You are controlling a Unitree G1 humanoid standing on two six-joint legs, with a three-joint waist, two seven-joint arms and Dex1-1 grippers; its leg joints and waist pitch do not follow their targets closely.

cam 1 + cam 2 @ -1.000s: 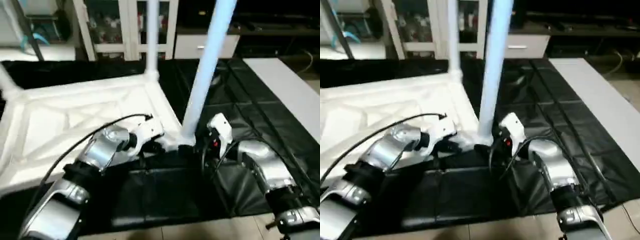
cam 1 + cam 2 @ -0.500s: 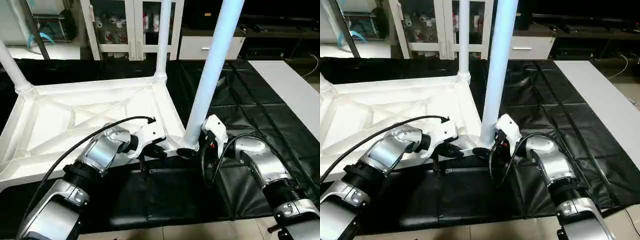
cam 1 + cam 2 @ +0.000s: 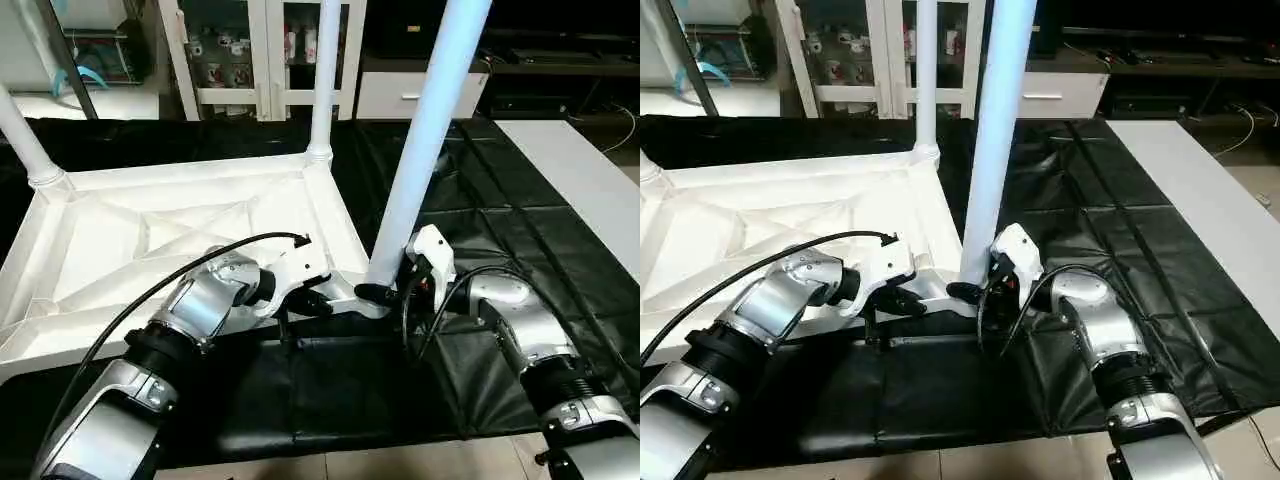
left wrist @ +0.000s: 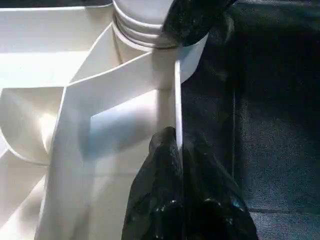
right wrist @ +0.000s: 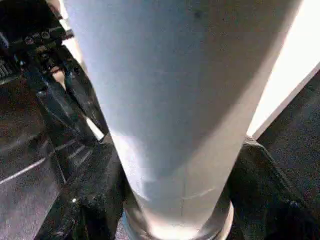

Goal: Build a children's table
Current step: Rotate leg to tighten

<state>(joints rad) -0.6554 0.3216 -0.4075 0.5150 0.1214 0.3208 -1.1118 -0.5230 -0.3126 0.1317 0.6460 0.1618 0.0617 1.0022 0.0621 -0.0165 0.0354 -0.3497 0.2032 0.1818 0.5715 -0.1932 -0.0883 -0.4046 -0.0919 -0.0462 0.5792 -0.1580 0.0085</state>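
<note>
The white square table top (image 3: 180, 240) lay upside down on the left half of the scene, its ribbed underside facing up with diagonal ribs crossing inside a raised rim. Round sockets sat at its corners. Three white tapered tube legs stood in them: the near right leg (image 3: 425, 130) rose from the near right corner socket (image 4: 150, 30), leaning slightly to the right and running out of the top of the picture; the far right leg (image 3: 324, 75) stood upright in the far right corner; the far left leg (image 3: 22, 135) stood in the far left corner, tilted a little outward to the left.
</note>
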